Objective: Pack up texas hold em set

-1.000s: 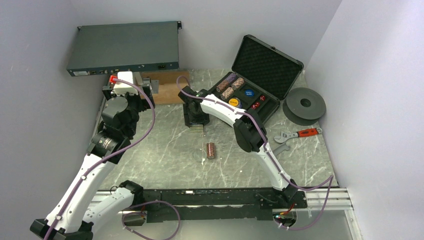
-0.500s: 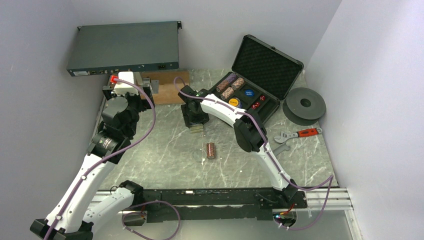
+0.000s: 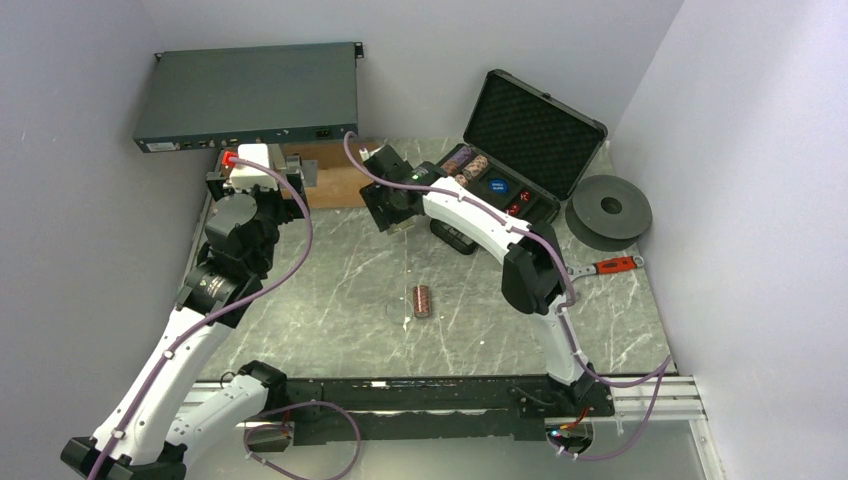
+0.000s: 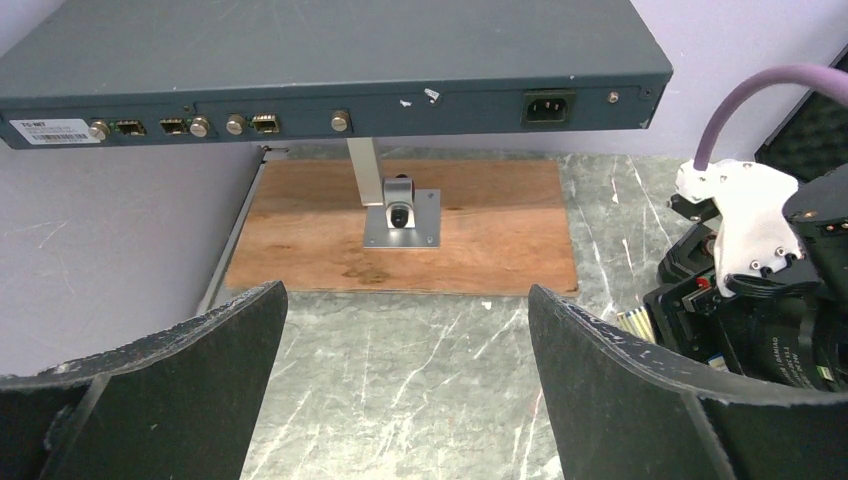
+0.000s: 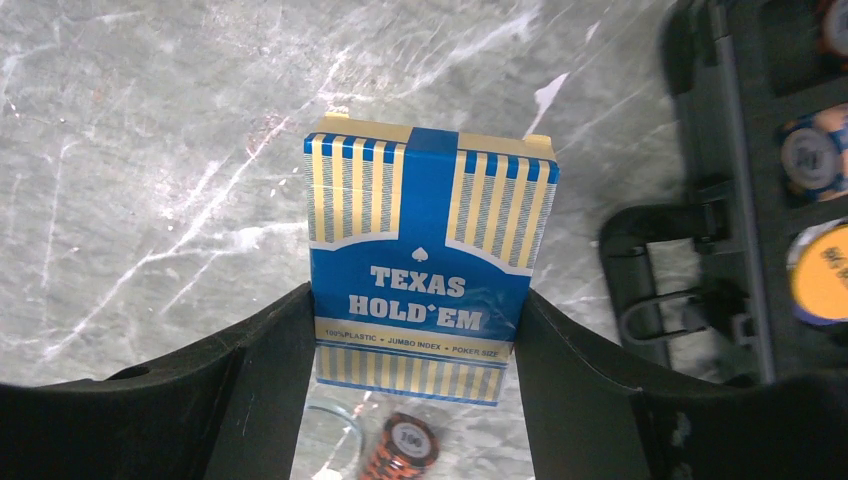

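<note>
Case [image 3: 535, 125] holds chips [image 3: 467, 162] — right gripper [image 5: 412, 305] clamps deck [image 5: 425, 230].

Chip stack [image 3: 421, 300] before case [image 3: 533, 130]

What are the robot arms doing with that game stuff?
They are packing a poker set into the open black case. The right gripper is shut on the blue Texas Hold'em card box, holding it over the table beside the case. The left gripper is open and holds nothing, back by the wooden board. One roll of chips lies on the table, not yet packed.
</note>
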`<action>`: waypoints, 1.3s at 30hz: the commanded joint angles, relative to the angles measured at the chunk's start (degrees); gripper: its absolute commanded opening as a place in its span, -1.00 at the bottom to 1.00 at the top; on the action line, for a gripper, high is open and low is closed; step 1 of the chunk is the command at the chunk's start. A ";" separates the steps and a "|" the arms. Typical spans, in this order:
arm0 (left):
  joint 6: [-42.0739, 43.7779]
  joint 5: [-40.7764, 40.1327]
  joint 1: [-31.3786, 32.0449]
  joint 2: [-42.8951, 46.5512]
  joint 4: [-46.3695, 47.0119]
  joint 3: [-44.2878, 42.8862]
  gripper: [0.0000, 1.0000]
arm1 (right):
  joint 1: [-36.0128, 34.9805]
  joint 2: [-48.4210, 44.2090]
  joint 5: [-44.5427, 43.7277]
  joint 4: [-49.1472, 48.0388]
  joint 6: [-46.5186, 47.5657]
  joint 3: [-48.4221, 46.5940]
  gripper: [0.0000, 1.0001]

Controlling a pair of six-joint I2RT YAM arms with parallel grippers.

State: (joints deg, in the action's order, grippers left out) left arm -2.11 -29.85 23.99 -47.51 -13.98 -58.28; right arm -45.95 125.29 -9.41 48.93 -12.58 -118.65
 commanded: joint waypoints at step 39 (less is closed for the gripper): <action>-0.28 1.64 0.18 -1.43 1.90 -0.08 0.92 | 30.06 -23.35 30.35 -36.58 36.78 34.96 -1.00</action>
State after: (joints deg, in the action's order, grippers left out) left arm -2.15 -29.21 23.99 -48.82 -14.02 -57.95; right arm -19.46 100.42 8.62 15.51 19.27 -77.69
